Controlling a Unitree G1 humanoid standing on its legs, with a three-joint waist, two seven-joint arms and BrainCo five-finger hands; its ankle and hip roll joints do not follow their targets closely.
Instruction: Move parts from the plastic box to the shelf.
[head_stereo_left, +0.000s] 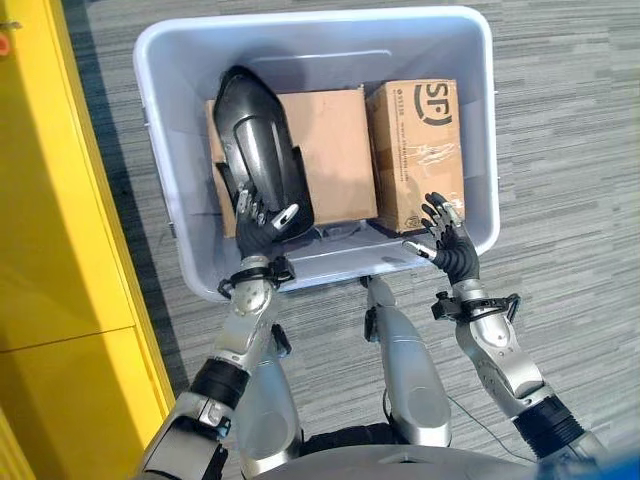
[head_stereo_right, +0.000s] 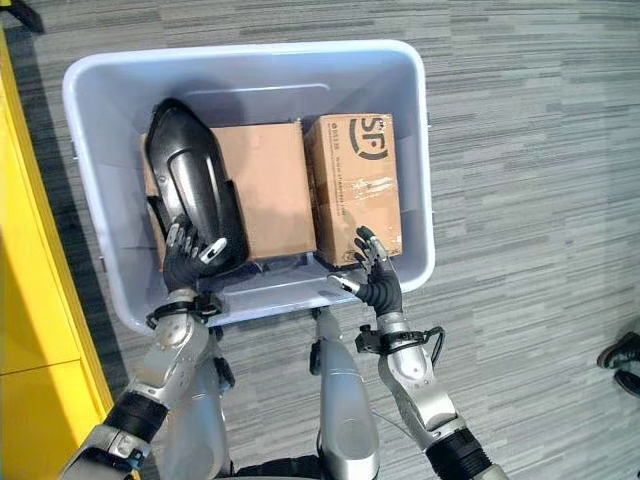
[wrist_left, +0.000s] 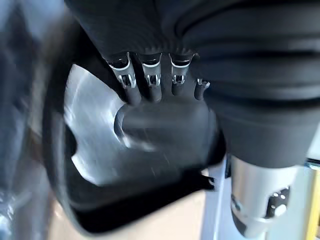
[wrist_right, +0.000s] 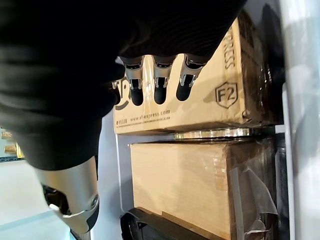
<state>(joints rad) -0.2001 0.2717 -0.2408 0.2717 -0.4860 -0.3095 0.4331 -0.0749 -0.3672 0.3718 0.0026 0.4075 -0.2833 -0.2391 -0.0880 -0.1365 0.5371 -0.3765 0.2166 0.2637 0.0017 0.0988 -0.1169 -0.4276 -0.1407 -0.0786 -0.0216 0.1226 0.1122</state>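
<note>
Reaching: you have both arms coming in over the near rim of the plastic box (head_stereo_left: 160, 150), which sits on the grey floor (head_stereo_left: 560, 120) beside a yellow shelf unit (head_stereo_left: 50, 200) at the robot's left.
Left robot hand (head_stereo_left: 262, 222): it sits on the near end of the black curved part (head_stereo_left: 255, 140); in the left wrist view the fingers (wrist_left: 150, 82) lie open over the glossy shell — I'd call that spread over the part, not holding it.
Black part: it lies in the left half of the box, its long axis running away from the robot, leaning over the plain cardboard box (head_stereo_left: 325, 150).
Key relation: the part runs straight ahead of the left robot hand, so your lift is likely up and toward the shelf side — the left arm is plainly the nearer one.
Plain cardboard box: centre of the plastic box, partly under the black part.
Printed cardboard box (head_stereo_left: 415, 150): right side, touching or just beside the plain one.
Right robot hand (head_stereo_left: 448, 240): at the near end of the printed box, fingers (wrist_right: 160, 82) spread and fairly straight, holding nothing; whether the tips touch the card, you can't tell.
Arm pose: both forearms point forward into the box, backs of the hands up.
</note>
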